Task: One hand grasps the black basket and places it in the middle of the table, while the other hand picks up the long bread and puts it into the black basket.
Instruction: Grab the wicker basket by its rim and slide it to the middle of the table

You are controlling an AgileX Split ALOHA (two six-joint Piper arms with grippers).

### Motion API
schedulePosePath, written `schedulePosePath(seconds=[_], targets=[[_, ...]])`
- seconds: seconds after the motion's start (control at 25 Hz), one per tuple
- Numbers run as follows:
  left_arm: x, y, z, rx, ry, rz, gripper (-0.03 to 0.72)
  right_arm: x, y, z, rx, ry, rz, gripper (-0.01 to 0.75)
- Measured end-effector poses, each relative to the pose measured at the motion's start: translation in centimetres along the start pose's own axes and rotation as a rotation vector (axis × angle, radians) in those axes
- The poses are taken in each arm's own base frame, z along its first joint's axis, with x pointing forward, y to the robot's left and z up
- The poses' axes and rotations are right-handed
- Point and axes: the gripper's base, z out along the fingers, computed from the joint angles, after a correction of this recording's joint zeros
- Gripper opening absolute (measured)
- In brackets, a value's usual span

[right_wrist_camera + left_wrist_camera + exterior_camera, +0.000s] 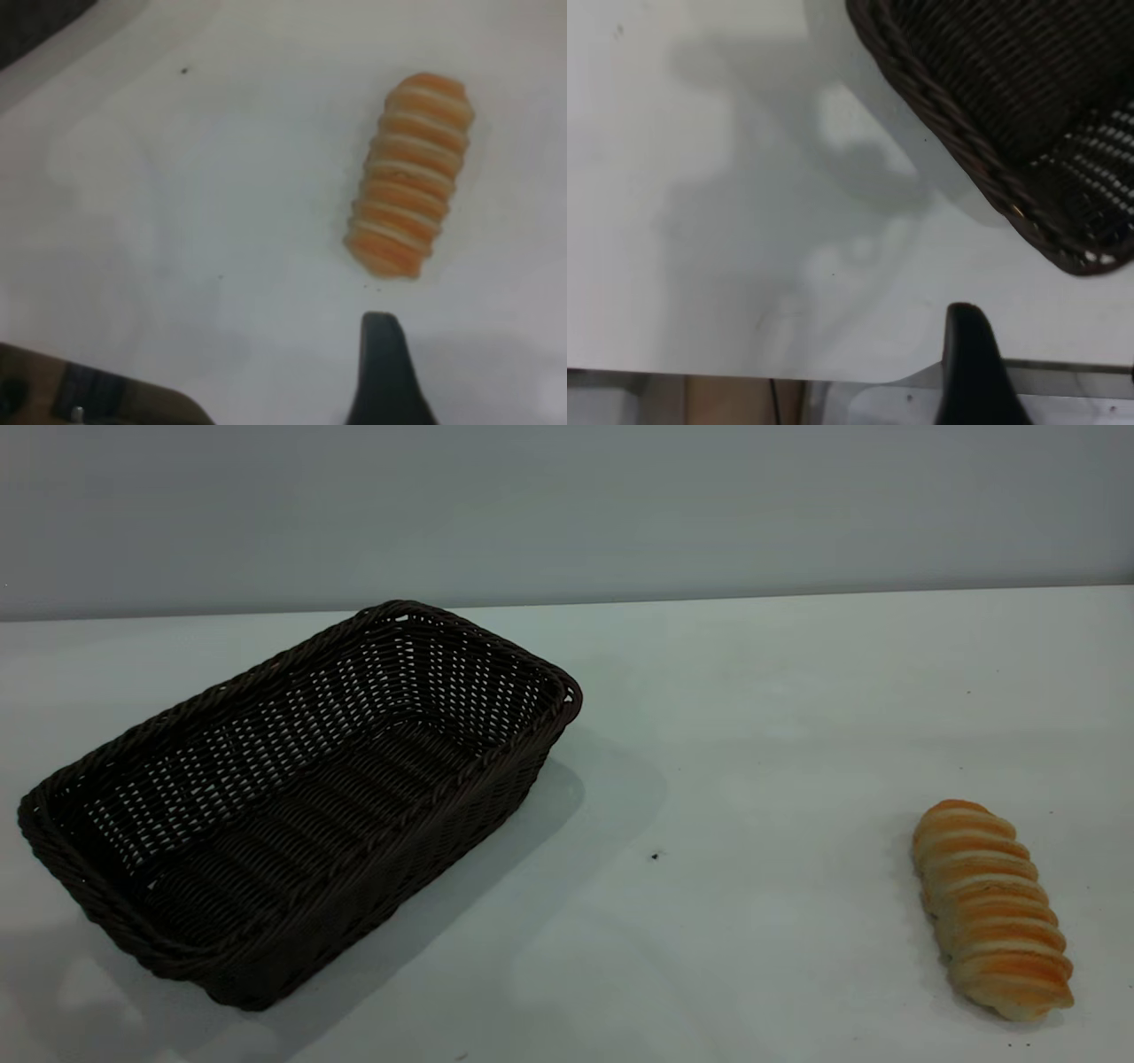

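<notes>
**Operator:** Basket position, left side first?

**Arm:** Black basket [292, 797] stands on the table [753, 779] at the left of the exterior view, set diagonally, one short end toward the back wall, the other toward the near left edge. It is upright, and nothing lies inside it. Its shadow falls on the tabletop to its right.

**Operator:** Left gripper?

**Arm:** My left gripper [970, 372] hangs above the table close to the table's edge. The left wrist view shows one dark finger [967, 354] only, but that gripper is open. A corner of the basket's braided rim [992, 168] lies near that finger, not touching it.

**Operator:** Centre of the table?

**Arm:** A small dark speck [655, 856] lies between basket and bread.

**Operator:** Right side?

**Arm:** Long bread [992, 908] lies flat on the table at the far right, well apart from the basket, its length running front to back. My right gripper [383, 372] hangs over the table well above the bread without contact. One dark finger [381, 354] shows; the gripper is open.
</notes>
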Motion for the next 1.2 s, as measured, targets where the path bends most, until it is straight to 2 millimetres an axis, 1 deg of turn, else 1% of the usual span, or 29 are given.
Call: schedulePosePath(seconds=[0.2, 0.4, 0.68, 1.0, 1.2], targets=[[-1.4, 0.0, 3.4, -0.020, 0.048, -0.108, 0.488, -0.2, 0.1, 0.3, -0.026, -0.011, -0.003, 0.497], [-2.3, 0.0, 6.1, -0.036, 0.066, -0.247, 0.488, -0.3, 0.3, 0.3, -0.040, -0.019, -0.017, 0.497], [-2.9, -0.3, 8.5, -0.007, 0.076, -0.346, 0.488, -0.4, 0.3, 0.3, -0.041, -0.023, -0.015, 0.497], [-3.2, -0.2, 10.9, -0.019, 0.101, -0.365, 0.488, -0.4, 0.3, 0.3, -0.042, -0.027, -0.013, 0.497], [-3.4, -0.1, 13.3, -0.024, 0.116, -0.394, 0.488, -0.4, 0.3, 0.3, -0.041, -0.027, -0.014, 0.497]])
